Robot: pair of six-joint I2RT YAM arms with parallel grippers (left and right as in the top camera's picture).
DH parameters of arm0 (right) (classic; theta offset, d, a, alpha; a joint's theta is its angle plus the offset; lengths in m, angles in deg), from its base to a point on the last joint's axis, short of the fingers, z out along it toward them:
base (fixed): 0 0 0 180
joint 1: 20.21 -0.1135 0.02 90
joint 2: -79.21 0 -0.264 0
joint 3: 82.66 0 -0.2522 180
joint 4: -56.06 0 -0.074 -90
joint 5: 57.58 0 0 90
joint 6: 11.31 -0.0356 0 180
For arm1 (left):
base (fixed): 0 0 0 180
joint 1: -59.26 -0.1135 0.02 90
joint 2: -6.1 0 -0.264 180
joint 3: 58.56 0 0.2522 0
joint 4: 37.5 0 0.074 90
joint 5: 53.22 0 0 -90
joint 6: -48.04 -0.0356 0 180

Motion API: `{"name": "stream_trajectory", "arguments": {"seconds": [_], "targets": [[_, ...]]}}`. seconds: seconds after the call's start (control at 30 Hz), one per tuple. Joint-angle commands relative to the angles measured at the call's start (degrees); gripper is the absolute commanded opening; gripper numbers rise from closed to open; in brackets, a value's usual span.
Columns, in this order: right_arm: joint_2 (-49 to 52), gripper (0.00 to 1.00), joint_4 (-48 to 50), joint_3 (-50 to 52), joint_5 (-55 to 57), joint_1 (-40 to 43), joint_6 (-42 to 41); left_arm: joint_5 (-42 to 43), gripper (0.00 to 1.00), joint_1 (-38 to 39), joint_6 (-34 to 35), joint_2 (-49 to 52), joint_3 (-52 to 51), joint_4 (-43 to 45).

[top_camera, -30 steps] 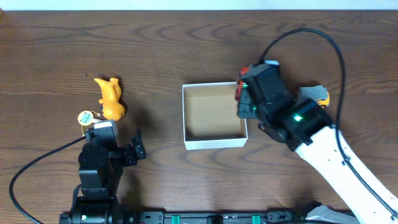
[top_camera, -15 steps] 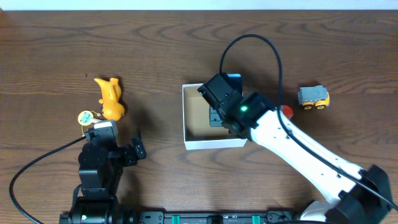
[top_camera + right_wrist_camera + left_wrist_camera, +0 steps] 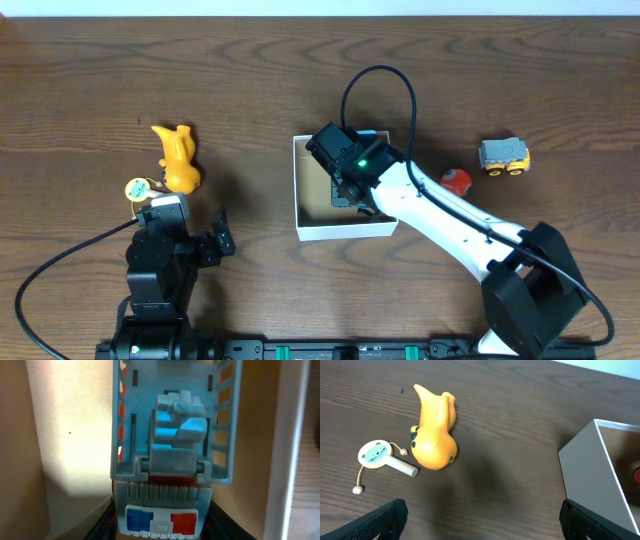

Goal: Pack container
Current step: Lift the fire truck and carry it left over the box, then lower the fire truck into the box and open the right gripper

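The small square cardboard box (image 3: 297, 195), white outside, brown inside and open on top, sits mid-frame on the dark wooden counter (image 3: 250, 80) in the overhead view. The right tool (image 3: 349, 188) hangs over the box's right half, pinching a pale blue plastic toy truck (image 3: 167, 455); the left tool (image 3: 482, 510), spread wide, is well apart at lower left

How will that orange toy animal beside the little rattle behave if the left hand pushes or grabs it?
The orange toy lies on its side and looks smooth and rounded, so it may rock or roll when pushed. Its glossy, tapering body could slip out of a pinch. It looks moulded and hollow, so it is probably light.
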Motion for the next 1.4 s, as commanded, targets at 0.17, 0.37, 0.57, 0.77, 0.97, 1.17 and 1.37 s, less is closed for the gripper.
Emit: {"name": "stream_trajectory", "arguments": {"seconds": [0.17, 0.37, 0.57, 0.77, 0.97, 1.17, 1.37], "targets": [[0.7, 0.01, 0.5, -1.4, 0.3, 5.2, 0.3, 0.0, 0.98, -0.3, 0.5, 0.1, 1.4, -1.4], [0.7, 0.02, 0.5, -1.4, -0.3, 6.7, 5.3, 0.0, 0.98, -0.3, 0.5, 0.1, 1.4, -1.4], [0.7, 0.03, 0.5, -1.4, -1.2, 6.5, 5.4, 0.0, 0.98, -0.3, 0.5, 0.1, 1.4, -1.4], [0.7, 0.23, 0.4, -1.4, -1.4, 6.5, 5.4, 0.0, 0.98, -0.3, 0.5, 0.1, 1.4, -1.4], [0.7, 0.43, 0.2, -1.4, -1.4, 6.5, 5.4, 0.0, 0.98, -0.3, 0.5, 0.1, 1.4, -1.4], [0.7, 0.58, 0.2, -1.4, -1.4, 6.5, 5.4, 0.0, 0.98, -0.3, 0.5, 0.1, 1.4, -1.4], [0.7, 0.67, 0.2, -1.4, -1.4, 6.5, 5.4, 0.0, 0.98, -0.3, 0.5, 0.1, 1.4, -1.4]]}}
